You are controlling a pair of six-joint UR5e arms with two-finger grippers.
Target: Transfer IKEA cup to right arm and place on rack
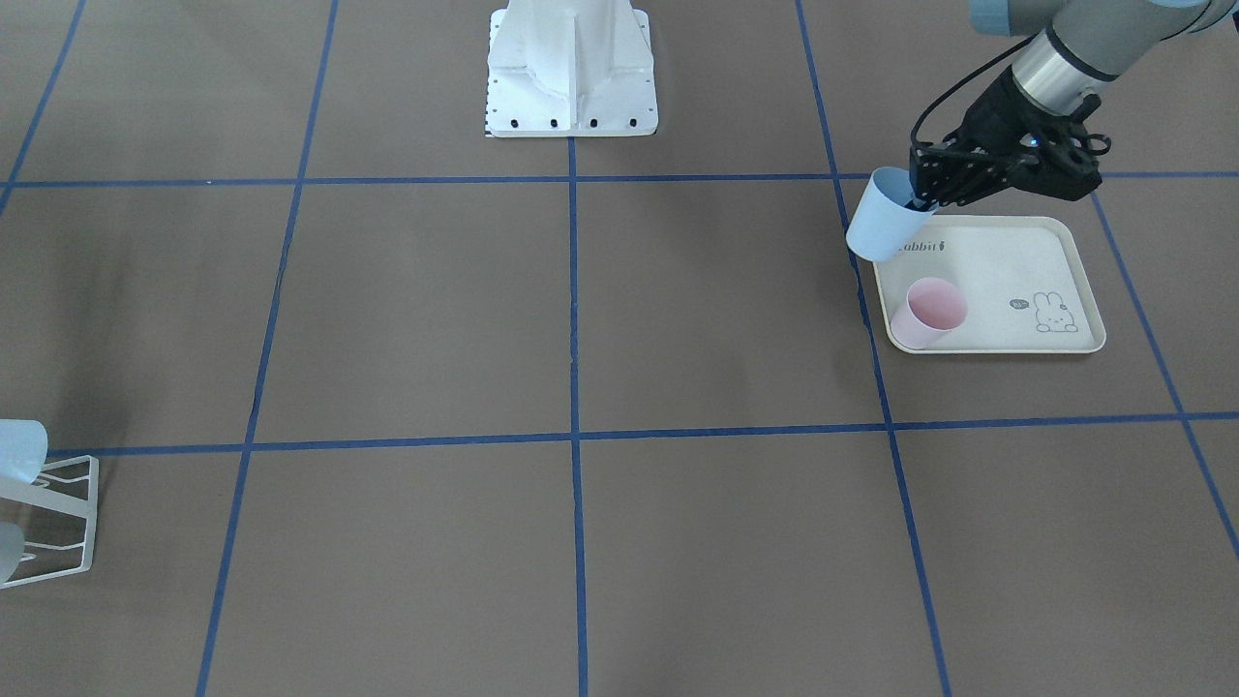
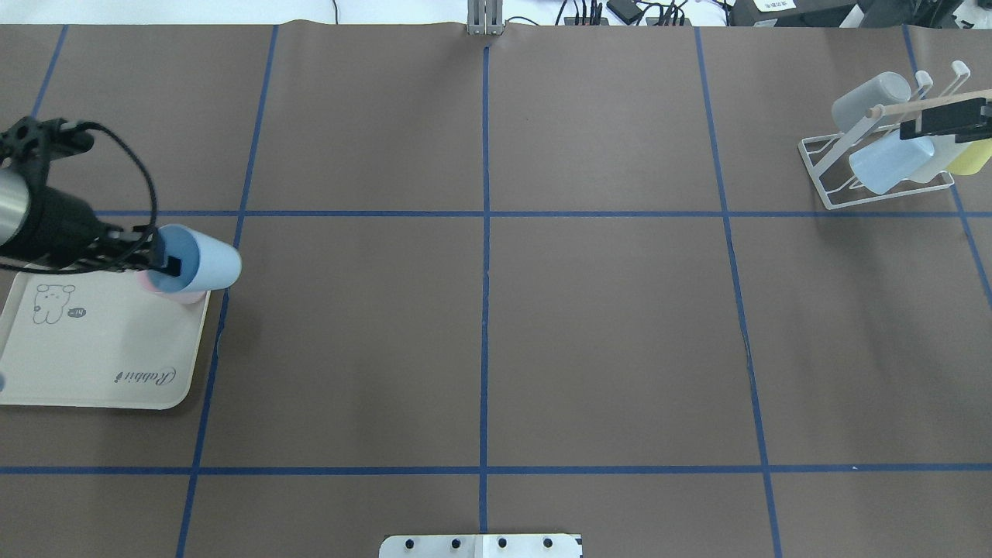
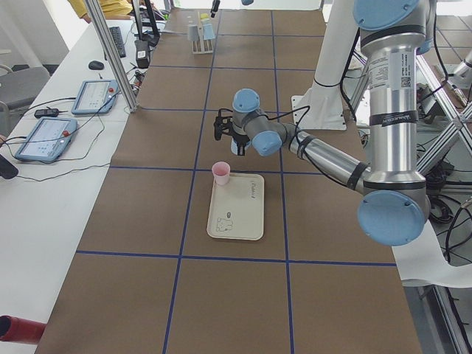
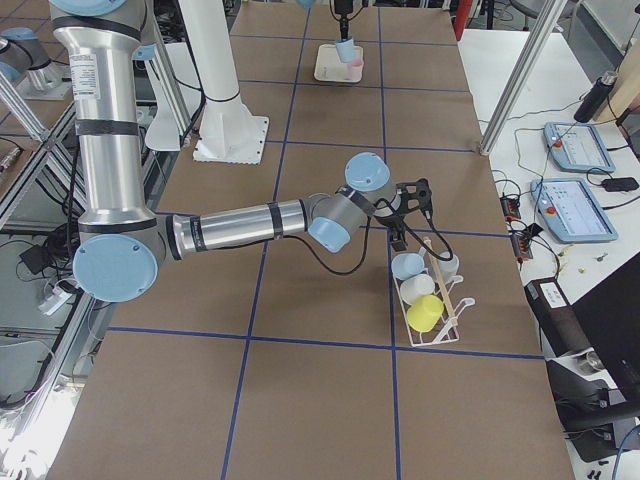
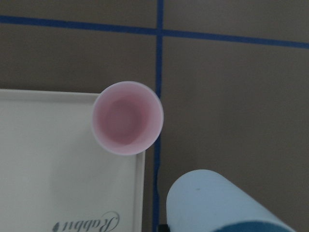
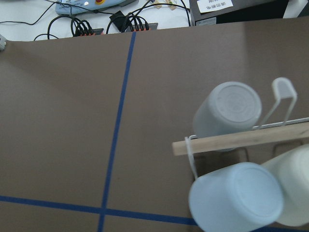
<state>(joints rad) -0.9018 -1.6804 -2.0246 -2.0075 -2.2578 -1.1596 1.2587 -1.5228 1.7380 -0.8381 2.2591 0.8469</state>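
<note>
We hold the blue IKEA cup (image 1: 886, 221) by its rim in the left gripper (image 1: 918, 199), over the tray (image 1: 1065, 242) corner; handover and racking remain, the right gripper (image 2: 942, 120) by the rack (image 2: 821, 167), jaws' state unclear.

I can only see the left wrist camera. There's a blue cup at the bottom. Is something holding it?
Observer: Yes, the left end effector grips the blue cup by its rim, one finger inside.
Operator: Where does it go?
Observer: On the rack, which stands far away on the robot's right side.
Operator: Is it empty?
Observer: No, a grey cup, a light blue cup, a white cup and a yellow cup are on it.
</note>
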